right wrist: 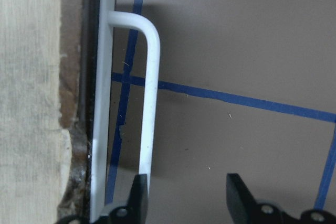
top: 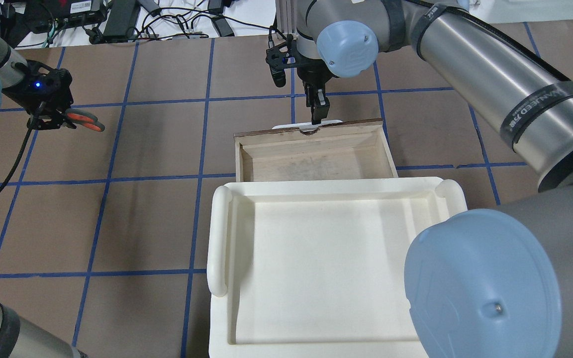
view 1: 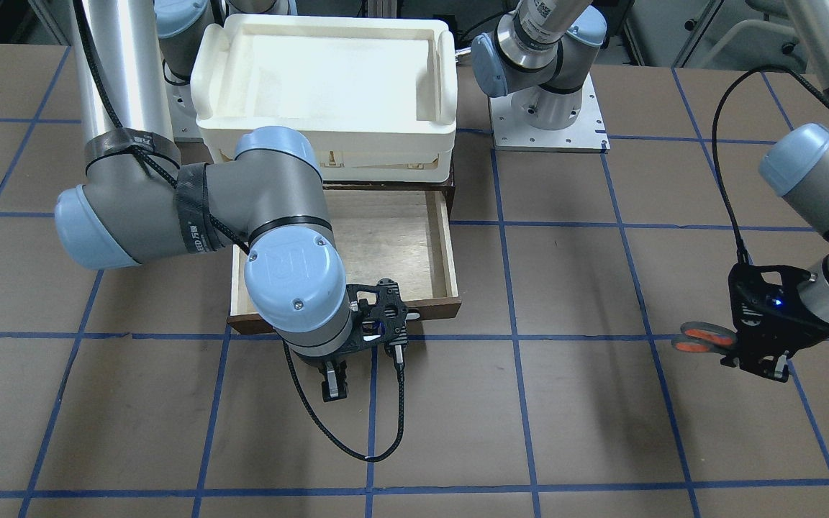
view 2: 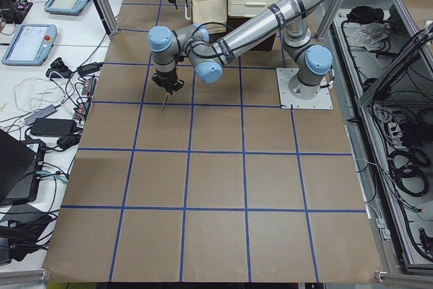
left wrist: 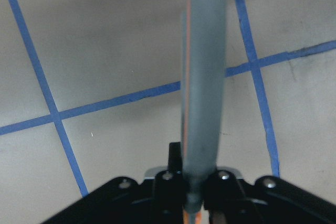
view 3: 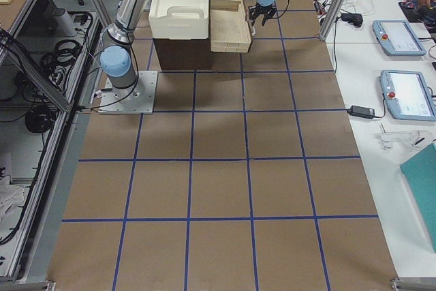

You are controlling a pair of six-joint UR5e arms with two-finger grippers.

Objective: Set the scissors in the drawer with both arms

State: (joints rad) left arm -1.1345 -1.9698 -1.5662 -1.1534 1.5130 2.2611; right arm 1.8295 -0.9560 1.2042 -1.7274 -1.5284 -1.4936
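Scissors: clamped in the left end effector, held over the left half of the bench, toward the operators' edge. The orange-lined loops stick out past the fingers.
Left end effector: closed on the scissors, well apart from the drawer.
Drawer: stands open midway along the robot's edge of the bench, under a white bin. Its pale wood floor shows and its front faces the operators' edge.
Right end effector: fingers apart, gripping nothing, just outside the drawer front. The white handle lies just beside one finger.
Room: brown bench surface with a blue tape grid runs between the scissors and the drawer's left rim. The right arm's elbow hangs out past the drawer's right side.
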